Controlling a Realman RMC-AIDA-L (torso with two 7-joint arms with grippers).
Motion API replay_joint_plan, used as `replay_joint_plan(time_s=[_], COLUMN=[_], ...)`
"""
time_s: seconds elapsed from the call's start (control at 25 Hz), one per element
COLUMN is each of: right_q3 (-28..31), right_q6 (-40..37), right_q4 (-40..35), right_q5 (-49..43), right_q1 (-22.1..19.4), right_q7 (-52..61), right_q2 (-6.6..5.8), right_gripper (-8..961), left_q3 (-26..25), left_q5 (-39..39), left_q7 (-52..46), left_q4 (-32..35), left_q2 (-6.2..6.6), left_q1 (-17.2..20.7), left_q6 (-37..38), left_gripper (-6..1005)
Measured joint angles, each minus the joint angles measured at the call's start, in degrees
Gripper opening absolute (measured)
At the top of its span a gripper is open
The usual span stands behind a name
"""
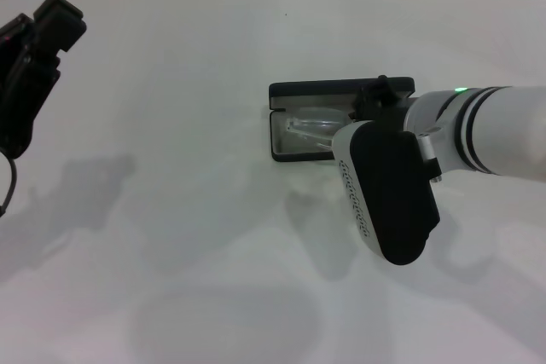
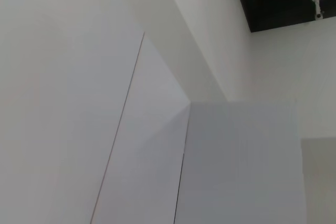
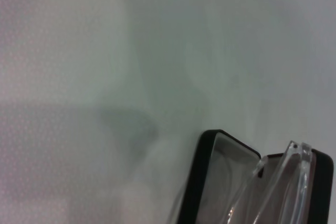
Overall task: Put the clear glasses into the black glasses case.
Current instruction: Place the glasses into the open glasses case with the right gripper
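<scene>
The black glasses case [image 1: 317,90] lies open at the middle of the white table, its lid standing up on the far side. My right gripper holds the clear glasses [image 1: 309,126] over the case's grey tray, with part of them hidden under my right arm. My right gripper [image 1: 378,98] is over the right end of the case, and its wrist covers the fingers. In the right wrist view, the case rim [image 3: 196,182] and a clear arm of the glasses [image 3: 294,167] are close by. My left gripper [image 1: 49,25] is parked high at the far left.
The white table [image 1: 171,151] stretches around the case, with a tiled wall edge at the back. My right forearm [image 1: 499,130] comes in from the right side. The left wrist view shows only walls and ceiling.
</scene>
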Motion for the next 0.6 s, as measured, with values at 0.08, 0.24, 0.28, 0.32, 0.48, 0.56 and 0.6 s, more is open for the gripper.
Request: replay_joint_plan(time_s=[0.08, 0.24, 0.28, 0.32, 0.48, 0.56, 0.6], right_q3=[-0.08, -0.14, -0.15, -0.18, -0.69, -0.82, -0.85], right_q6=[1.21, 3.43, 4.13, 4.94, 8.09, 8.99, 9.45], right_q4=[0.89, 2.68, 3.26, 3.86, 6.45, 7.31, 7.78], right_q5=[-0.07, -0.12, -0.13, -0.14, -0.17, -0.18, -0.19], right_q1=[0.1, 0.11, 0.12, 0.12, 0.15, 0.21, 0.24], right_q7=[0.01, 0.05, 0.05, 0.06, 0.08, 0.09, 0.09], right_q2=[0.0, 0.0, 0.0, 0.0, 0.0, 0.0, 0.0], right_gripper=[119, 119, 119, 119, 120, 120, 120], left_q3=[0.0, 0.0, 0.01, 0.03, 0.12, 0.17, 0.17], left_q5=[0.0, 0.02, 0.03, 0.04, 0.06, 0.08, 0.08], left_q7=[0.0, -0.01, -0.01, -0.01, -0.03, -0.03, -0.04], left_q4=[0.0, 0.01, 0.0, 0.01, 0.0, 0.0, 0.0], left_q2=[-0.18, -0.38, -0.43, -0.46, -0.49, -0.49, -0.52], left_q1=[0.09, 0.13, 0.14, 0.14, 0.17, 0.22, 0.23], left_q6=[0.0, 0.04, 0.06, 0.08, 0.11, 0.12, 0.13], left_gripper=[98, 98, 98, 98, 98, 98, 98])
